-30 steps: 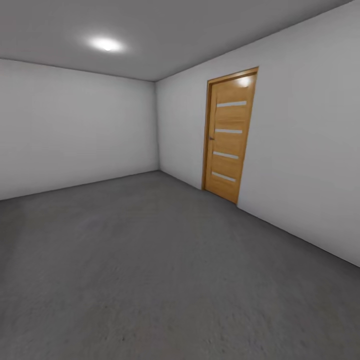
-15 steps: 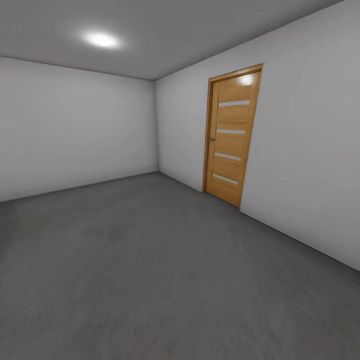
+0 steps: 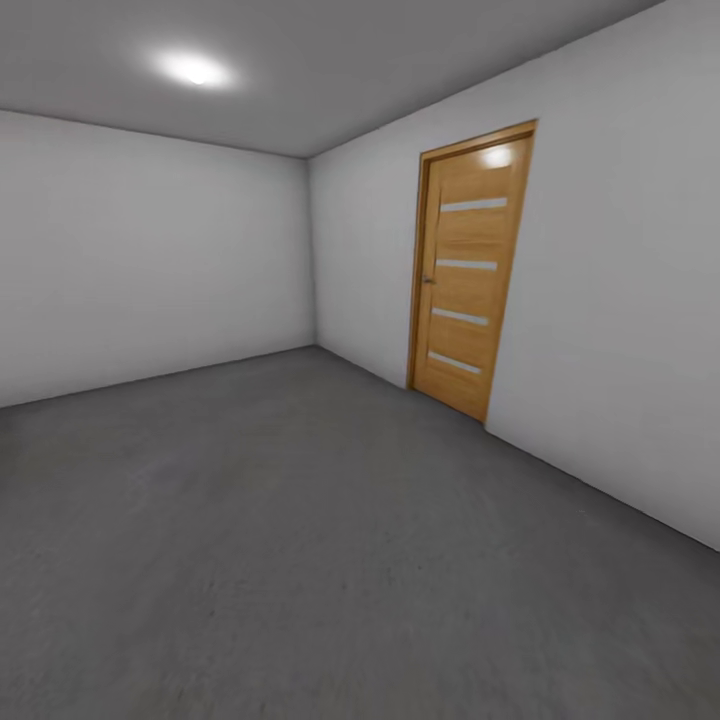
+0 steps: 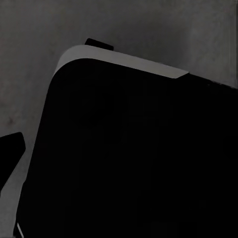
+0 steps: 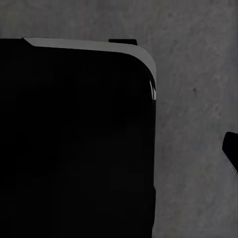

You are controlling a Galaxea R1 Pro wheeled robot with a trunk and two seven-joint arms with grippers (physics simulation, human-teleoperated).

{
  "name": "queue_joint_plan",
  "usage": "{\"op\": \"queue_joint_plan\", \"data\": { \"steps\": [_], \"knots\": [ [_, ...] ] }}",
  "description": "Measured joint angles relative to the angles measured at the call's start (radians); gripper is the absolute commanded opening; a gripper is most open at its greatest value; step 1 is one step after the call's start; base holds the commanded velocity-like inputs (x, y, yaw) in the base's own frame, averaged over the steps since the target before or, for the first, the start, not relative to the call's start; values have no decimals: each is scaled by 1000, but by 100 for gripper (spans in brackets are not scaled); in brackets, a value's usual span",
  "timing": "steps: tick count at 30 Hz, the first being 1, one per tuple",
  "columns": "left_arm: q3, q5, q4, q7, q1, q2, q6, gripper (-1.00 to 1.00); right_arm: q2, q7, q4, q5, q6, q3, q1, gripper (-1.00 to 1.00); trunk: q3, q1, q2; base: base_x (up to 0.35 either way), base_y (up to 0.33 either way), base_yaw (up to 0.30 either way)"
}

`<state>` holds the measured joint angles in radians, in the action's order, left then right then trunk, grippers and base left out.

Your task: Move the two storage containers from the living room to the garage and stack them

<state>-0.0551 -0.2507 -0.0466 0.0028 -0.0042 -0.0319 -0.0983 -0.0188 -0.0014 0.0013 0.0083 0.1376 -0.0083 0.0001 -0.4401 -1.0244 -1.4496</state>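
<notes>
The two storage containers are out of view. I am in the garage, with its dark grey floor (image 3: pixel 300 540) spreading out ahead of me in the head view. In the left wrist view one dark fingertip (image 4: pixel 11 148) of my left gripper sits at the picture's edge, above the same floor (image 4: pixel 148 25). The right wrist view has a dark fingertip (image 5: pixel 231 152) of my right gripper at its edge too. Each fingertip stands far off centre with nothing against it, so both grippers look open and empty.
A wooden slatted door (image 3: pixel 465 270) is shut in the white wall (image 3: pixel 620 300) on the right. Another plain white wall (image 3: pixel 150 260) closes the far side. My black, rounded base (image 4: pixel 129 158) fills much of both wrist views (image 5: pixel 74 144).
The whole head picture has shifted a little, with the door sliding right and growing slightly, so the camera has moved. Nothing in the room has moved.
</notes>
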Motion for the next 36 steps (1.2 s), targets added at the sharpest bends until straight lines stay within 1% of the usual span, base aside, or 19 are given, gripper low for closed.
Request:
{"op": "queue_joint_plan", "data": {
  "steps": [36],
  "knots": [
    [-1,-1,0,0,0,0,2,100,-1,0,0,0,0,0,0,100,0,0,0,325,0,0]
  ]
}}
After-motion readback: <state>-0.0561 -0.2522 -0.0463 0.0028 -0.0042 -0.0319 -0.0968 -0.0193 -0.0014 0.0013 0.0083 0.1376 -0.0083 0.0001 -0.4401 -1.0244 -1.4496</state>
